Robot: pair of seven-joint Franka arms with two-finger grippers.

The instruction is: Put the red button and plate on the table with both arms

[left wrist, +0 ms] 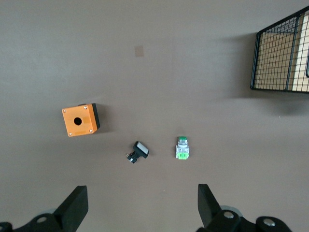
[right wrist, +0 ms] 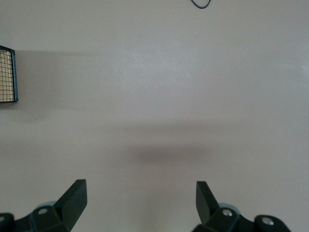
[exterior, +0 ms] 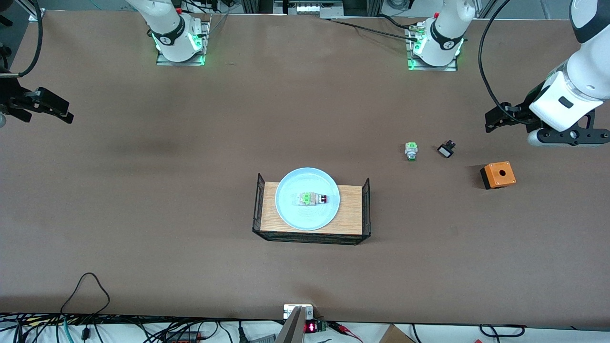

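The pale-blue plate (exterior: 290, 214) sits on a small wooden tray (exterior: 350, 209) with black wire ends at the middle of the brown table (exterior: 190, 190). The red button (exterior: 313, 199) lies on its side in the plate, red cap toward the left arm's end. My left gripper (exterior: 493, 121) is open and empty over bare table at the left arm's end; its wrist view (left wrist: 142, 203) shows nothing between the jaws. My right gripper (exterior: 64, 110) is open and empty over bare table at the right arm's end; it also shows in its wrist view (right wrist: 140, 198).
A green-capped switch (exterior: 411, 151) (left wrist: 182, 148), a small black switch (exterior: 446, 150) (left wrist: 137, 152) and an orange box with a hole (exterior: 497, 175) (left wrist: 80, 120) lie toward the left arm's end. The tray's wire end (left wrist: 282, 58) (right wrist: 7, 75) shows in both wrist views.
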